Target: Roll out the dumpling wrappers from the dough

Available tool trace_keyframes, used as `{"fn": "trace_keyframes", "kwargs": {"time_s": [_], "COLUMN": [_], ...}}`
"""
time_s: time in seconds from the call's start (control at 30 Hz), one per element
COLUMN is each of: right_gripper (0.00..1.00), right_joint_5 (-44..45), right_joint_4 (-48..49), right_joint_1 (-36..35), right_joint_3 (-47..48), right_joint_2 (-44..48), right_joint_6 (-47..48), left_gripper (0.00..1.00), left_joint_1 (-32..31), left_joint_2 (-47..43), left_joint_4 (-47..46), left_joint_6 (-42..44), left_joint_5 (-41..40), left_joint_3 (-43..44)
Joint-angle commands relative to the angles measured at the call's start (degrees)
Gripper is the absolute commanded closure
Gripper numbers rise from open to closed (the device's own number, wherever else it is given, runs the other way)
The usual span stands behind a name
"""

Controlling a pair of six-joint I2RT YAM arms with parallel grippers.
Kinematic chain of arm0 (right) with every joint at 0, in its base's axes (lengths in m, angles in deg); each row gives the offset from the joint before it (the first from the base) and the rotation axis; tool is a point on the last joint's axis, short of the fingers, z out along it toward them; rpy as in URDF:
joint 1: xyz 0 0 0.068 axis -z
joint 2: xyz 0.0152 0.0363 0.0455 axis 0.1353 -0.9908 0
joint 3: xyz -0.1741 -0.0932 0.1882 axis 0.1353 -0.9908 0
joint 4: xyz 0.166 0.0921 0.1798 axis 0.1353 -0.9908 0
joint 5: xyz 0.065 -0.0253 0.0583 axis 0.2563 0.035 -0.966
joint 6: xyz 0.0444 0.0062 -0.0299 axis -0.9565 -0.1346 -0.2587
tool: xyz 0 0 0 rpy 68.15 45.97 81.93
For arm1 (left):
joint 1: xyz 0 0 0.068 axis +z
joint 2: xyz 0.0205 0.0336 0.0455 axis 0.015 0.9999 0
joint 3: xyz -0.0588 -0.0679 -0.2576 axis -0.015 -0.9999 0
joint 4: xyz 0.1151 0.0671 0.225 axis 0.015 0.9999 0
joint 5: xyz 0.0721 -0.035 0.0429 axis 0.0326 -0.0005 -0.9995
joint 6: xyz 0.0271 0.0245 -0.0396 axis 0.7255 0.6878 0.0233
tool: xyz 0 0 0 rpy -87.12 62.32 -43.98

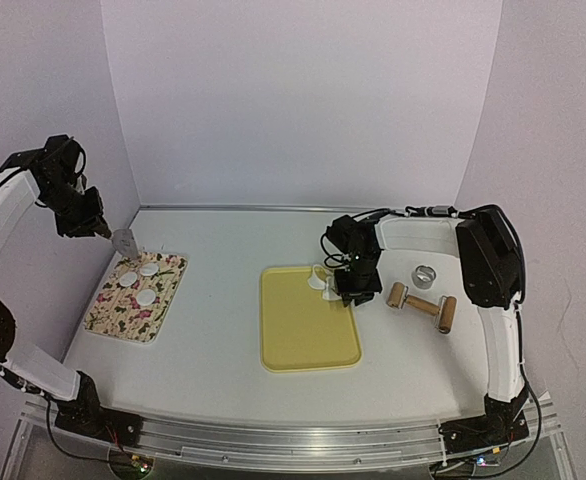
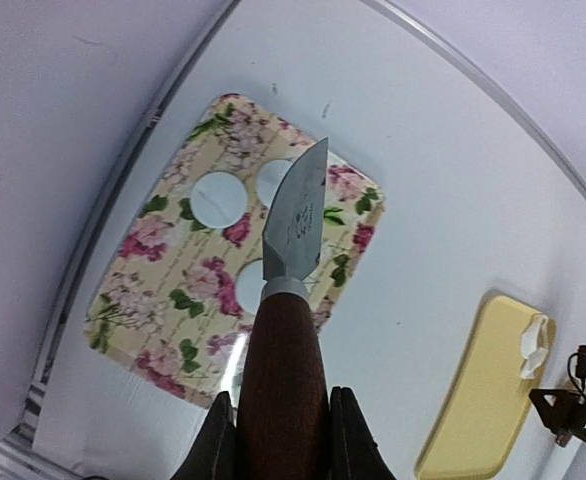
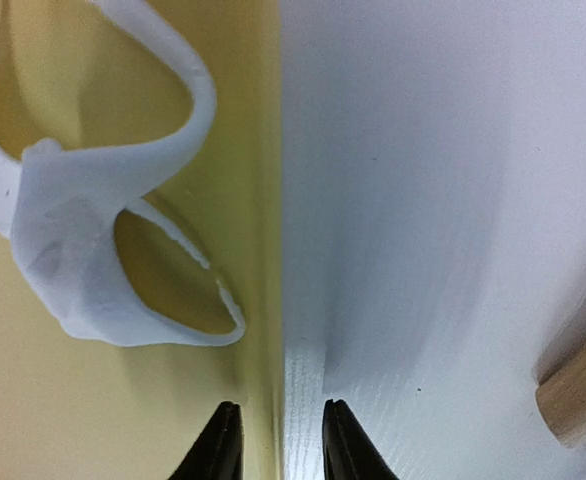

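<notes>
On blade of scraper knife (image 2: 298, 215): faint small print mid-blade, too small to read. L gripper (image 2: 283, 440) clamped on the knife's brown wood handle. Blade points out over floral tray (image 2: 153, 330) on table's left side; can't tell blade height above it.

3 dumpling wrappers (image 2: 217, 198) lie flat on that tray, white rounds bunched at its far end. In L wrist view the blade hides part of two of them; all 3 show in top view.

R gripper (image 3: 281, 440) has fingers apart, nothing btwn them. It's low at the right edge of yellow board (image 3: 123, 400), one tip over board, other over table (image 3: 423, 200); can't tell if touching.

dough scrap (image 3: 63, 250) w/ cut-out holes sits crumpled at board's far-right corner, just ahead of the tips, cut off at frame top/left in R wrist view.

rolling pin (image 1: 421, 305) lies on table right of board; R wrist view shows only one blurred end. ring cutter (image 1: 424, 275) is just behind it, apart.

Table is white, matte. backdrop (image 1: 293, 100) is plain pale lilac-white walls on 3 sides.
</notes>
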Motion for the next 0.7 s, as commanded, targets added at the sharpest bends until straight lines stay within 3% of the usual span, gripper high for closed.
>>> {"fn": "trace_keyframes", "kwargs": {"time_s": [0.0,0.17,0.33,0.43,0.53,0.67], "right_gripper": [0.58,0.46,0.37,0.35,0.29,0.23], "right_joint_5": [4.5,5.7,4.1,1.3,-0.8,-5.8], "right_joint_4": [-0.9,-1.9,-2.6,-2.2,-0.7,5.0], "right_joint_1": [0.1,0.2,3.2,6.4,10.6,17.7], "right_joint_3": [0.3,0.5,-1.2,-2.7,-4.7,-10.2], "right_joint_2": [5.3,9.5,15.0,18.2,21.6,27.3], "right_joint_6": [-0.4,-0.3,0.4,2.6,4.6,6.1], "left_gripper": [1.00,1.00,1.00,1.00,1.00,1.00], "left_joint_1": [0.1,0.1,-0.6,-4.5,-10.7,-14.3], "left_joint_2": [-3.1,-6.4,-11.0,-11.0,-6.9,-2.4], "left_joint_4": [-13.4,-23.4,-41.3,-49.9,-52.0,-61.5], "left_joint_6": [-2.3,-4.7,-11.7,-14.2,-13.5,-16.7], "left_joint_5": [13.5,23.2,31.4,30.8,26.1,24.6], "left_joint_3": [-2.6,-10.3,-22.9,-28.0,-27.4,-30.3]}}
